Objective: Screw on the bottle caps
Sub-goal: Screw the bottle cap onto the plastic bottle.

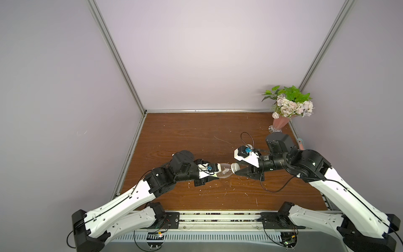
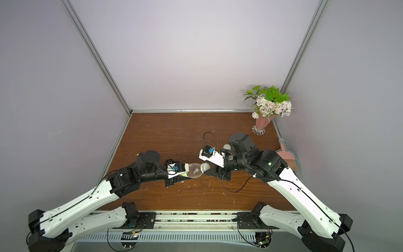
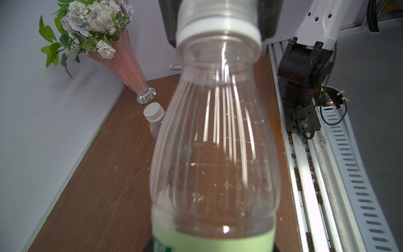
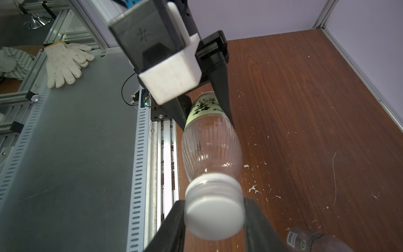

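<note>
My left gripper [image 1: 214, 174] is shut on the labelled lower part of the clear bottle with the yellow-green label [image 1: 224, 172] [image 3: 213, 152] and holds it lying level above the table, neck toward the right arm. A white bottle cap [image 4: 214, 216] [image 1: 235, 167] sits on its neck. My right gripper [image 4: 214, 209] is shut on this cap, one black finger against each side. The second bottle [image 3: 156, 126] stands on the table near the vase, largely hidden behind the held bottle in the left wrist view. It wears its own white cap [image 3: 153, 111] [image 2: 226, 146].
A pink vase of flowers [image 1: 281, 124] stands at the back right corner. A pink dustpan brush [image 2: 287, 157] lies by the right wall. White crumbs [image 4: 254, 189] speckle the wooden table [image 1: 185, 135]. The metal rail [image 1: 218, 218] runs along the front edge.
</note>
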